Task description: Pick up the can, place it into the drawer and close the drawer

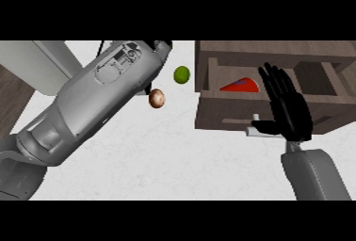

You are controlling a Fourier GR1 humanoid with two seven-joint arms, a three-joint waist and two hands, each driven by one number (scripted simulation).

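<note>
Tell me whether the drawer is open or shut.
Open: the drawer is pulled out, its inside showing a red can. The right hand rests flat at its front.

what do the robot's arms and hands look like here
Both forearms are smooth grey shells. The left forearm is a thick rounded cylinder with moulded panel outlines near the wrist and a thin dark cable beside it; its robot hand is not visible. The right forearm is a plainer grey block, joined by a narrow wrist to an all-black right robot hand with long slender fingers and a thumb.

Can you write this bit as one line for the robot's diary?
right hand open at drawer front | red can inside | left hand hidden
</note>
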